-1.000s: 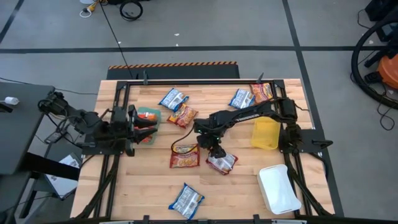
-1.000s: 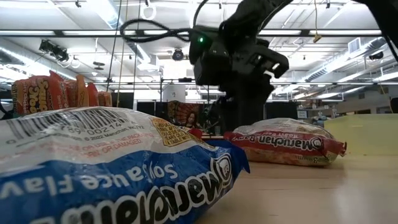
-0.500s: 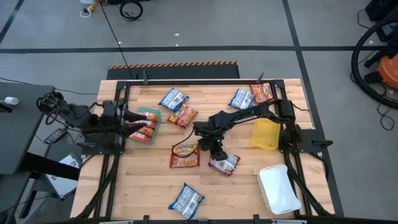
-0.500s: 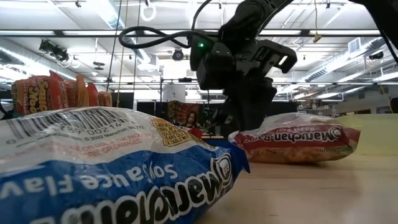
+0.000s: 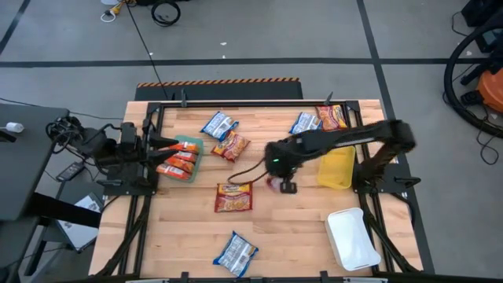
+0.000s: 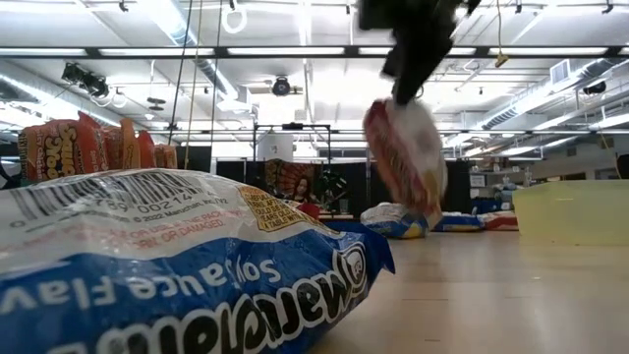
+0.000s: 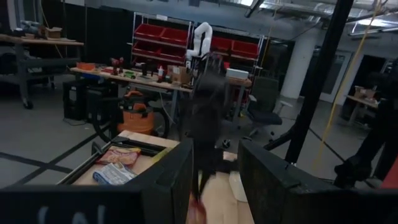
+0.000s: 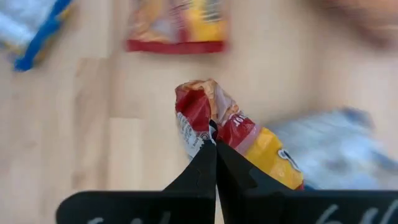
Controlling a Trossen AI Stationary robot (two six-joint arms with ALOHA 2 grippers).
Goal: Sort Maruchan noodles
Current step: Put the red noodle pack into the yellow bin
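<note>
- Hanging from the right gripper (image 8: 214, 146), a silvery-and-red packet (image 6: 405, 157) dangles clear of the counter (image 5: 299, 236); the jaws are closed on one crimped end of it, and the rest droops below, near the yellow bin (image 5: 335, 168).
- Judging by how it swings from a pinch at one edge, the packet is light, with a crinkly, slippery wrapper around a stiff, brittle noodle block. The sealed seam looks like the best place to hold, since squeezing the middle could crack the block.
- A pinch this small on slick film could slip if the arm swings fast.
- The left gripper (image 7: 214, 180) waits at the counter's left edge, by the teal bin (image 5: 194, 142) that already holds several orange-red packets (image 5: 178, 161); its jaws stand parted, holding nothing.
- Loose noodles lie flat on the counter: an orange-red one (image 5: 234, 197) near the middle, a blue-and-white one (image 5: 235, 252) at the front, and more along the far side (image 5: 219, 125).
- A white bin (image 5: 353, 238) sits at the right front corner.
</note>
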